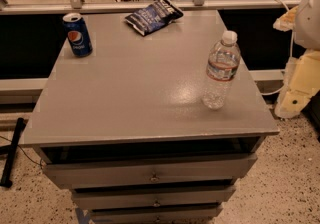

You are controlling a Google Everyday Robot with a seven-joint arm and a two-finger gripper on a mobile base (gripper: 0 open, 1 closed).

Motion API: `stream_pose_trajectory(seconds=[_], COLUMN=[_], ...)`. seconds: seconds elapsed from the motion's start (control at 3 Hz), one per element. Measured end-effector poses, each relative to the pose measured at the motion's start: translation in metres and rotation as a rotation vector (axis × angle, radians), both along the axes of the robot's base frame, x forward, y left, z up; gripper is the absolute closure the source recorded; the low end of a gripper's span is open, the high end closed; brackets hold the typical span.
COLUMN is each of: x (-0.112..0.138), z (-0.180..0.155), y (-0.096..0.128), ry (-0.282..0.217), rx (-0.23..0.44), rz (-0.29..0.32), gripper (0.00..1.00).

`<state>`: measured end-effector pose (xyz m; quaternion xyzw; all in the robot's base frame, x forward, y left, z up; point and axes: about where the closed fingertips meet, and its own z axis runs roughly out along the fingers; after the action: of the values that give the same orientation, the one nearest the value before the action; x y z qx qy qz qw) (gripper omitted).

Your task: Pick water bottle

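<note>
From my seat I have the water bottle (pixel 220 70) standing upright on the right side of the table (pixel 125 98), near the right edge and a little back from the front edge, with bare surface all round it. The gripper (pixel 298 88) sits at the far right of the view, off the side of the table and apart from the bottle; I make out pale, yellowish shapes there, but I cannot tell whether it is spread or pressed together, and it holds nothing that I can see. The grasp has not begun, so the whole approach lies ahead. My main worry is the bottle itself: it is tall, narrow, clear, and looks nearly empty, so I judge it light and easy to topple. A nudge against the white cap (pixel 229 37) or the shoulder would tip it, and from where it stands it could roll off the right edge. Coming in from the side, the gripper could also clip the table edge before reaching the bottle. A squeeze on the thin ribbed wall may buckle it and let it slip, so I would aim around the label band (pixel 222 70). The Pepsi can (pixel 77 34) at the far left corner and the dark snack bag (pixel 153 14) at the back are well apart and unlikely to interfere.
</note>
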<state>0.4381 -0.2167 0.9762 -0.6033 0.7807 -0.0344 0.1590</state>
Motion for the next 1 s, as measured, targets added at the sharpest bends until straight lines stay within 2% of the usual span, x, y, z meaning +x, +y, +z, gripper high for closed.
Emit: stream_pose_trajectory(seconds=[0.67, 1.0], x=[0.001, 0.006], z=[0.001, -0.010], y=[0.000, -0.001], ry=[-0.010, -0.031], rx=[0.016, 0.076], rz=[-0.001, -0.010], gripper=[0.00, 0.00])
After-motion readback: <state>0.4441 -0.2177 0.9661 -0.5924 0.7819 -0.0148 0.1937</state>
